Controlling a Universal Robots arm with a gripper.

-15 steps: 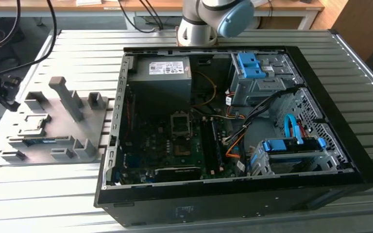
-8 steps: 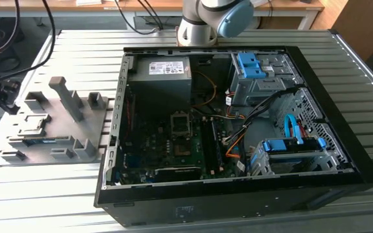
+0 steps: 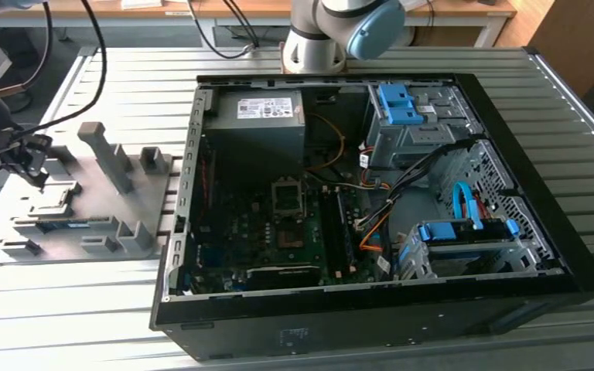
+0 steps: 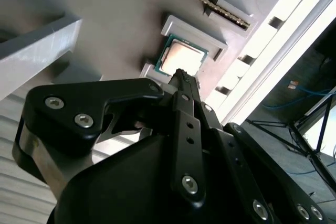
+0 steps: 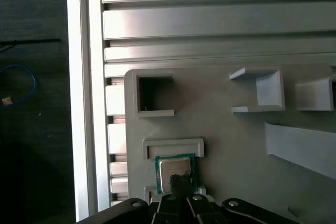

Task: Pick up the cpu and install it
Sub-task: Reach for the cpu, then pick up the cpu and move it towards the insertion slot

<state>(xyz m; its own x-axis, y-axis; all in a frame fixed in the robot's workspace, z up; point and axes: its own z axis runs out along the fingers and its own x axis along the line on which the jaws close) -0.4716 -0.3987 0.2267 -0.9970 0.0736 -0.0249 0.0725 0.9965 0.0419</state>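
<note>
Cpu (image 4: 181,57): silver-grey top, teal-green edge

The exterior view looks down steeply from a raised position over the table (image 3: 70,309). It stands far enough back to take in the open computer case (image 3: 359,313) and, at the exterior view's left, the grey tray (image 3: 142,193). The first wrist view faces straight down onto that tray at close range. The second wrist view looks obliquely along the end effector (image 4: 180,74) from just behind it. Both wrist views share the cpu (image 5: 173,167) (image 4: 181,56) in its tray pocket.
</note>
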